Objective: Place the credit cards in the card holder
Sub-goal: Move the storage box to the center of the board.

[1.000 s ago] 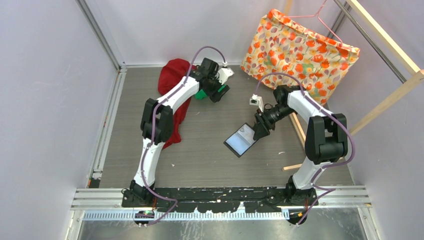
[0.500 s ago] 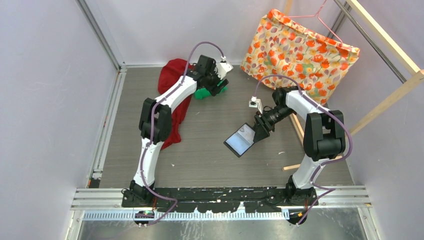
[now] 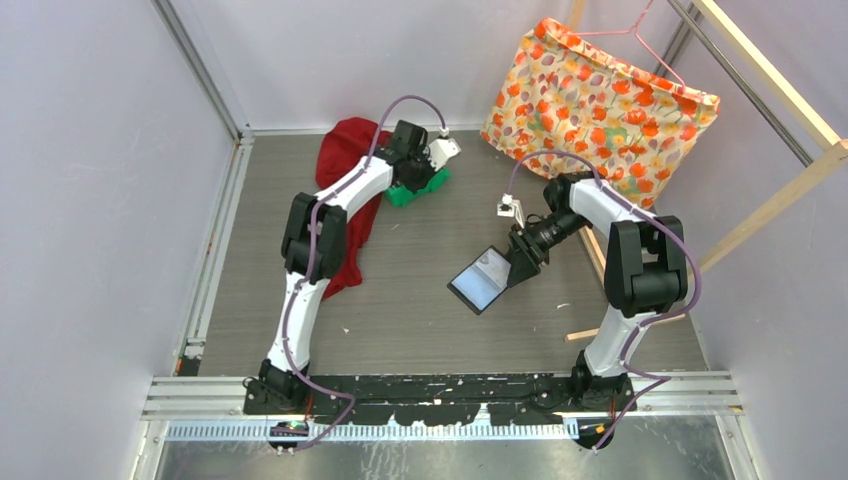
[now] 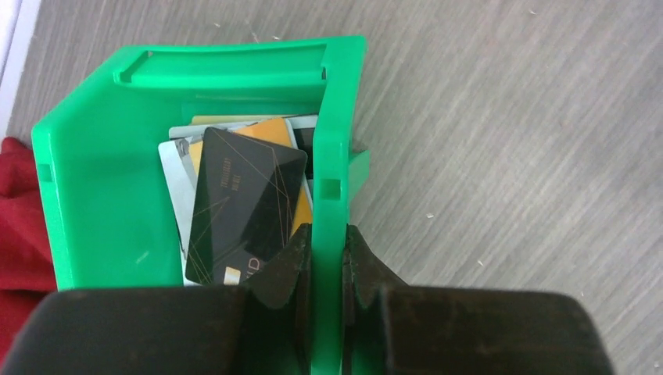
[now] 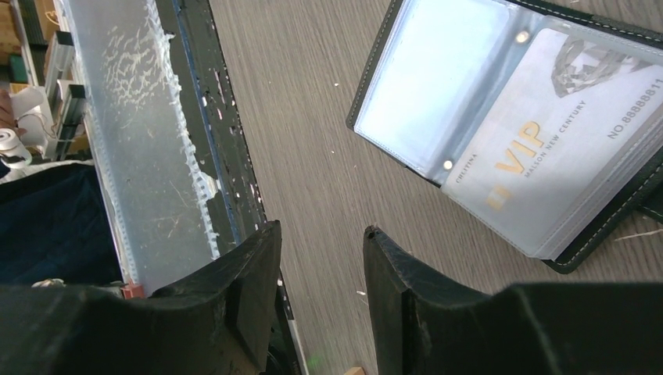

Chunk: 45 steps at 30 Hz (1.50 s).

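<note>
The credit cards (image 4: pixel 244 201) lie stacked inside a green bin (image 4: pixel 102 180) at the back of the table: a black one on top, orange and pale ones beneath. My left gripper (image 4: pixel 328 234) is shut on the bin's front wall, one finger inside and one outside. From above, the left gripper (image 3: pixel 425 172) sits over the bin (image 3: pixel 408 192). The black card holder (image 3: pixel 481 279) lies open mid-table, and a pale VIP card (image 5: pixel 547 141) shows in its clear pocket. My right gripper (image 5: pixel 320 234) is open and empty beside the holder (image 5: pixel 438 94).
A red cloth (image 3: pixel 345 160) lies left of the bin under the left arm. A floral cloth hangs at the back right against a wooden frame (image 3: pixel 770 200). A wooden stick (image 3: pixel 590 333) lies near the right arm's base.
The left gripper has settled over the bin's wall and closed on it. The right arm and the card holder have barely moved.
</note>
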Available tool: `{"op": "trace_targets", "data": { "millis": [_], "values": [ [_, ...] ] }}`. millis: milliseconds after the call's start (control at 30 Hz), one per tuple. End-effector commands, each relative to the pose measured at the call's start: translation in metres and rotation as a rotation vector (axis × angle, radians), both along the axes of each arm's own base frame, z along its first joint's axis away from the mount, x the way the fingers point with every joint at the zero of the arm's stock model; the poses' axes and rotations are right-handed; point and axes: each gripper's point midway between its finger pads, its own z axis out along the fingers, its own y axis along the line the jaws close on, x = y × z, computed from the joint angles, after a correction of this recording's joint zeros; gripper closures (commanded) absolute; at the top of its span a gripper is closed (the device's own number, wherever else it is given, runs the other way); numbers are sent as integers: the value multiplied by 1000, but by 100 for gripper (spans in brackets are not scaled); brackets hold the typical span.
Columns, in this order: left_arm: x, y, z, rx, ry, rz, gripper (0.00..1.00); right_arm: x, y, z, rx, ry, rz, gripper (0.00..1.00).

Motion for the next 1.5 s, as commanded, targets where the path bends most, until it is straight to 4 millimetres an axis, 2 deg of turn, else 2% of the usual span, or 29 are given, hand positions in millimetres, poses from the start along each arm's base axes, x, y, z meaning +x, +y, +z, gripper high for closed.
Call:
{"op": "trace_targets", "data": {
  "millis": [0,133,200,400,433,500,600,800,1000,1167,1267,1333,1467],
  "values": [
    [-38,10,29,5,31,-90,100,6,2,10,39,-25,4,52],
    [-94,20,45,-33,90,-165,100,5,1,10,44,-20,4,52],
    [-135,26,49,-64,124,-210,100,5,2,9,49,-15,7,52],
    [-271,42,29,6,83,-546,100,6,4,9,71,16,15,52],
    [-289,47,25,13,65,-595,99,5,5,10,74,21,17,52],
    [-320,60,18,27,37,-659,92,5,5,9,75,19,19,52],
    [-344,74,15,20,-16,-661,81,5,6,8,67,11,22,52],
    [-356,96,19,23,-50,-560,66,3,8,9,56,1,31,52],
    [-347,101,49,-16,-93,-437,57,2,8,10,46,-16,30,51],
    [-347,82,97,-217,-23,-269,49,2,8,11,45,-22,30,52],
    [-344,70,116,-328,65,-140,44,2,9,11,44,-20,32,52],
    [-338,64,122,-400,146,-4,38,1,9,10,43,-19,35,52],
    [-327,51,116,-483,288,191,37,1,11,10,36,-18,35,51]
  ]
}}
